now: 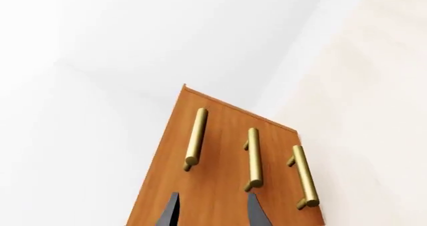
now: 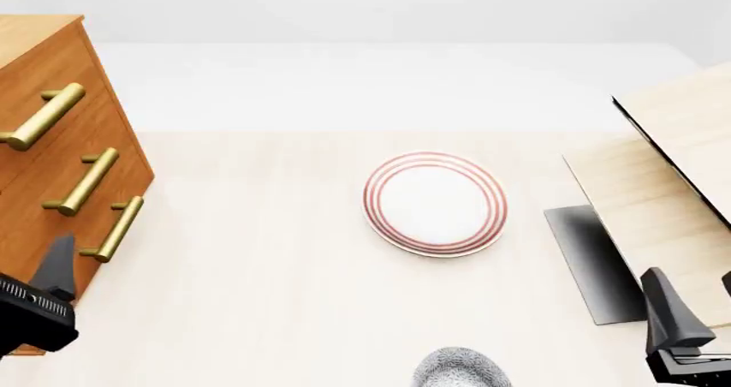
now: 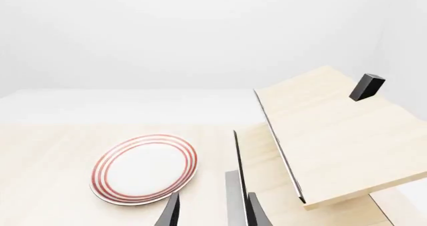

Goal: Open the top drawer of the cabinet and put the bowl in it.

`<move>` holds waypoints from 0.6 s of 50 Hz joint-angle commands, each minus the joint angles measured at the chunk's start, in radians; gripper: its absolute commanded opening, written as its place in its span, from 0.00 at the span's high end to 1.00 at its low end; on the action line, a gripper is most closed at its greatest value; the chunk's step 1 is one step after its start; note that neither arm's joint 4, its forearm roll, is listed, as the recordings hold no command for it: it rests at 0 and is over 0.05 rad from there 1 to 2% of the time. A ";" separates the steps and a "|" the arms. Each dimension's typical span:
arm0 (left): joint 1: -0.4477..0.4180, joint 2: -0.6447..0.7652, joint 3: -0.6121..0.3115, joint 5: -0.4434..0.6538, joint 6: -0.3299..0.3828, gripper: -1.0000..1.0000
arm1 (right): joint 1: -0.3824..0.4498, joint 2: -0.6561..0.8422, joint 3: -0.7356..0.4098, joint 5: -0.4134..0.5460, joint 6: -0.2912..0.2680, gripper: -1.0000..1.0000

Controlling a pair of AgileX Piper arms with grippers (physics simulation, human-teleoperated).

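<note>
Left gripper (image 1: 212,208): open, holding nothing; its two dark fingertips stand apart in front of the cabinet face, short of the handles.
Right gripper (image 3: 212,211): open and empty; fingertips apart, low at the near right of the surface, pointing toward the plate and the pale structure.
Cabinet (image 2: 46,139): orange-brown wood, standing at the left side of the surface, three brass bar handles on its front.
Top drawer (image 2: 29,83): closed, flush with the cabinet front; its brass handle (image 2: 46,117) is the uppermost of the three.
Bowl (image 2: 460,368): grey-speckled, at the near edge of the front view, between the two arms, only partly in view.
Plate (image 2: 436,203): flat, white with red rings, mid-surface, beyond the bowl.
Pale structure (image 2: 674,173): light wood with a black panel, at the right.
Surface (image 2: 263,258): pale wood grain.
</note>
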 commanded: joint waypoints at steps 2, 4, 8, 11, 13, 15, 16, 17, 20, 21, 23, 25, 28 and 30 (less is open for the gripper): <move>0.007 0.105 -0.014 -0.119 0.111 0.00 | 0.000 -0.004 0.001 0.003 0.000 0.00; 0.007 0.110 -0.013 -0.129 0.129 0.00 | 0.000 -0.004 0.001 0.003 0.000 0.00; 0.011 0.130 -0.030 -0.140 0.146 0.00 | 0.000 -0.004 0.001 0.003 0.000 0.00; 0.015 0.137 -0.038 -0.148 0.160 0.00 | 0.000 -0.004 0.001 0.003 0.000 0.00; 0.016 0.150 -0.047 -0.152 0.167 0.00 | 0.000 -0.004 0.001 0.003 0.000 0.00; 0.017 0.168 -0.052 -0.165 0.178 0.00 | 0.000 -0.004 0.001 0.003 0.000 0.00; 0.017 0.174 -0.055 -0.170 0.182 0.00 | 0.000 -0.004 0.001 0.003 0.000 0.00; 0.019 0.184 -0.055 -0.179 0.187 0.00 | 0.000 -0.004 0.001 0.003 0.000 0.00; 0.021 0.212 -0.069 -0.195 0.196 0.00 | 0.000 -0.004 0.001 0.003 0.000 0.00; 0.022 0.219 -0.070 -0.203 0.200 0.00 | 0.000 -0.004 0.001 0.003 0.000 0.00; 0.025 0.232 -0.074 -0.212 0.208 0.00 | 0.000 -0.004 0.001 0.003 0.000 0.00; 0.028 0.242 -0.079 -0.217 0.212 0.00 | 0.000 -0.004 0.001 0.003 0.000 0.00; 0.031 0.263 -0.091 -0.228 0.219 0.00 | -0.001 -0.005 0.001 0.003 0.000 0.00; 0.035 0.284 -0.104 -0.233 0.221 0.00 | 0.000 -0.004 0.001 0.003 0.000 0.00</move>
